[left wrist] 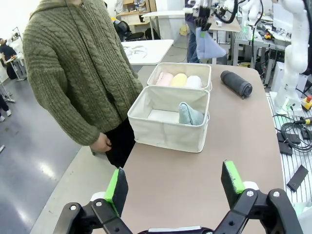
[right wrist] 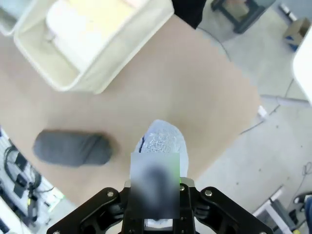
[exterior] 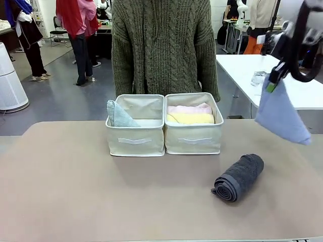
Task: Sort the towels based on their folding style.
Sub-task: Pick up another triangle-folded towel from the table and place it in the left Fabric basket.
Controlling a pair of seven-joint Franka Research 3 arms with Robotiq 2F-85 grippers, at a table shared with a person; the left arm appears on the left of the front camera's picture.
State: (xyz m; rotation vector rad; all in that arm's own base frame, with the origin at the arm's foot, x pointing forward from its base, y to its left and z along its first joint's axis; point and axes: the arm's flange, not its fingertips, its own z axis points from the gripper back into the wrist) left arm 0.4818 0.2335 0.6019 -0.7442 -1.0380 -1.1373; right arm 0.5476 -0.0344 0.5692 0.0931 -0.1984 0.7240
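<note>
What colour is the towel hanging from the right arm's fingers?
Periwinkle blue towel; clearest in the front view.

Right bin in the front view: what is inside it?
A pink roll, a yellow roll and a white roll lie side by side, covering the floor of that bin.

Four rolled towels: pink roll point(left wrist: 164, 79), yellow roll point(left wrist: 179, 80), white roll point(left wrist: 194, 82), grey roll point(left wrist: 236, 84). Two cones: teal cone point(left wrist: 190, 115), blue cone point(left wrist: 208, 46). Two bins point(exterior: 135, 146) point(exterior: 193, 146).

No writing, label, brand or number can be read on anything here.
</note>
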